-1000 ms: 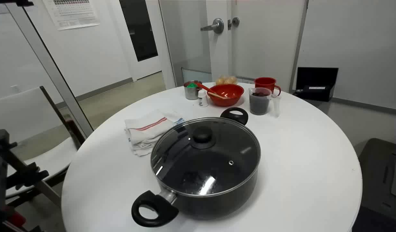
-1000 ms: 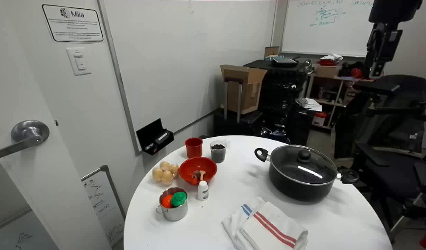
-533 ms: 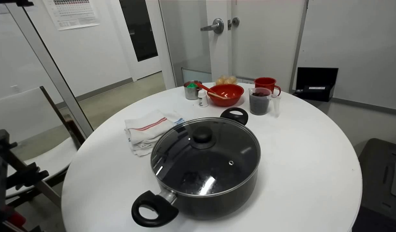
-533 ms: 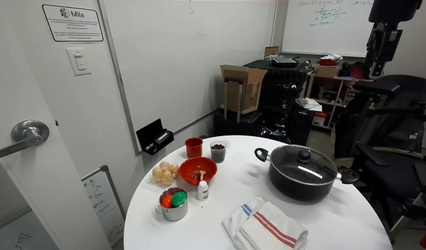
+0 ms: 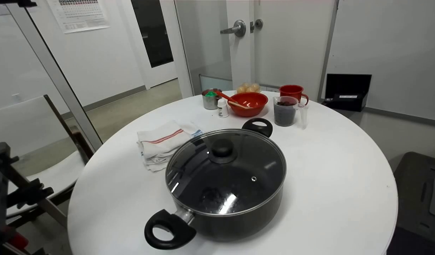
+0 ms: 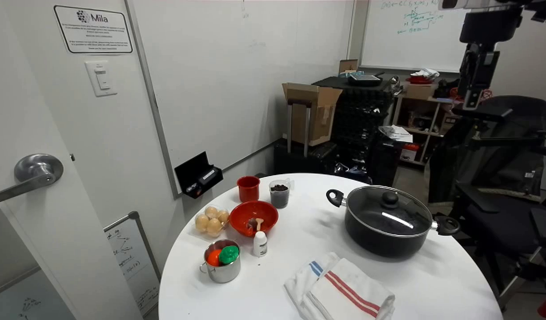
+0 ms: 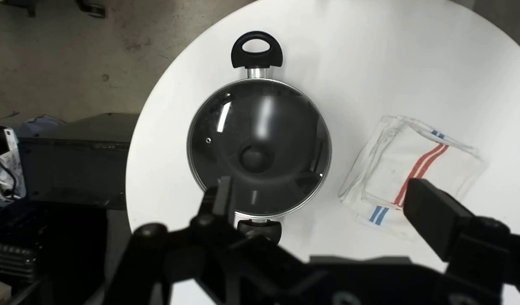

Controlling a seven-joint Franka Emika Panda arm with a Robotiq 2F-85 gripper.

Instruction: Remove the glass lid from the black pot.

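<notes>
One empty gripper point(image 7: 321, 188), jaws parted, spans the wrist view's bottom; likely the approach step; next, straddle the lid knob point(image 7: 256, 158).

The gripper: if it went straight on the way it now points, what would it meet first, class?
Probably the lid, toward the handle at the top of the wrist view: the open gripper points roughly downward. Depth is unclear, so it might meet that handle instead.
</notes>
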